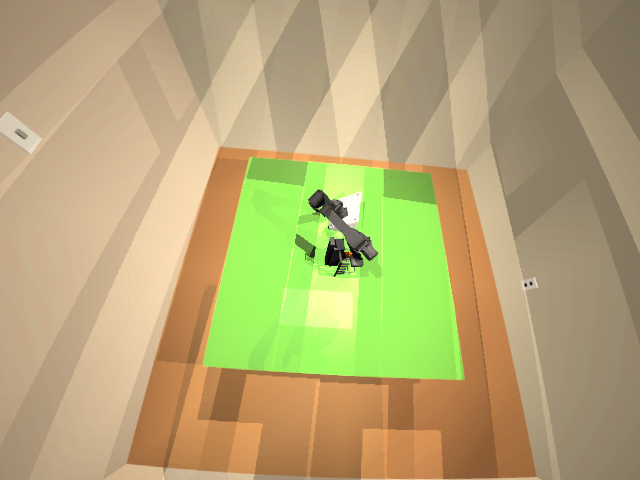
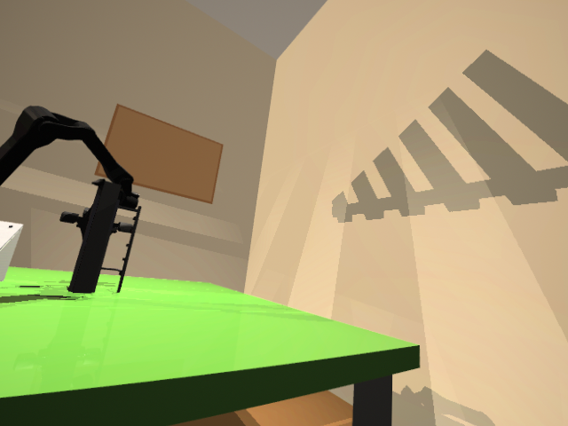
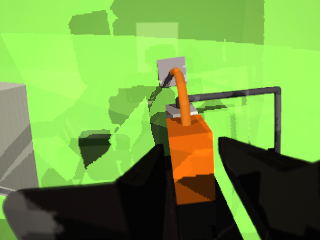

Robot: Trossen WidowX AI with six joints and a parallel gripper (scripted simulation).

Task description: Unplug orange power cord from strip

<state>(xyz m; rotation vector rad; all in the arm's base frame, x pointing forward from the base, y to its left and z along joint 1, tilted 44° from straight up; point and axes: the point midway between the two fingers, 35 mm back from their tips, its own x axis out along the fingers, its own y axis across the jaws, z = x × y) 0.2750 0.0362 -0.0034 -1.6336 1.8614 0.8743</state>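
Orange plug (image 3: 194,155) between partly open jaws (image 1: 345,254) (image 2: 98,221), apparently ungripped, any lettering too small to read.

From here, right of the white block (image 2: 8,242), the black upright (image 2: 95,238) hides the orange plug completely, while the block itself and the arm's lower end (image 2: 10,155) run out past the left edge.

The arm (image 1: 338,222) (image 2: 64,130) is bent, its elbow (image 1: 317,199) (image 2: 34,116) raised well apart from the plug (image 1: 348,254) (image 3: 192,155) and its forearm sloping down toward it. The gripper (image 1: 346,253) (image 2: 97,221) (image 3: 190,147) stands partly open, fingers on either side of the plug. In the wrist view, a gap shows between one fingertip and the plug; contact on the other side is unclear.
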